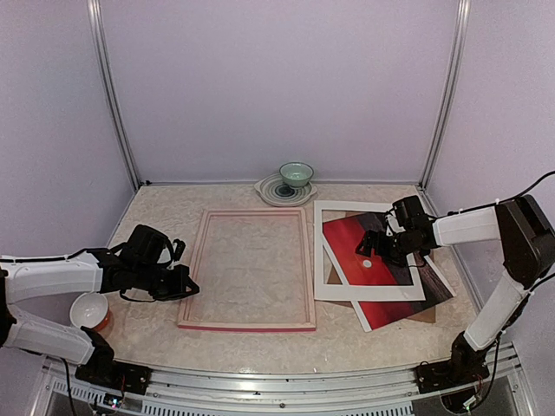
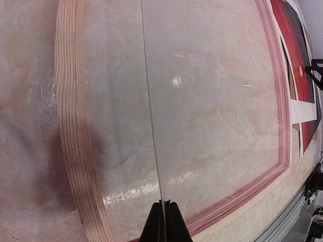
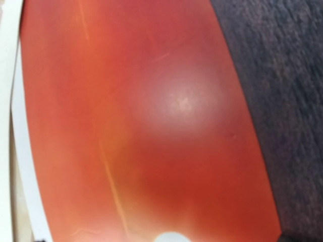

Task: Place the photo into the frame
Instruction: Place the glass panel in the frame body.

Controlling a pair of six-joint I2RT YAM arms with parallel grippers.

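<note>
The job looks barely begun: the photo (image 1: 344, 239) is not in the frame (image 1: 247, 326) yet. In the top view the frame lies flat in the middle of the table (image 1: 156, 208) with its pale wooden back up and the pink-red showing along its lower rail. The photo lies close beside it on the right of the picture. It sits askew beneath the white mat (image 1: 368, 291), red sky showing through the mat's opening and a red corner poking out below, with a brown board (image 1: 431, 314) under that. The right gripper (image 1: 375, 250) is low over the photo near the white sun dot, its fingers spread. Its wrist view is filled by the red print at close range and shows no fingers, so I cannot tell whether they touch the paper. At the frame's left rail, lower left of centre, the left gripper (image 1: 185, 288) has its fingers pressed together. In its wrist view a thin straight line runs up from between the tips across the opening, perhaps the edge of a clear pane, though that is uncertain. By my judgement everything is left to do: free the photo from under the mat, carry it across and seat it inside the rails.
</note>
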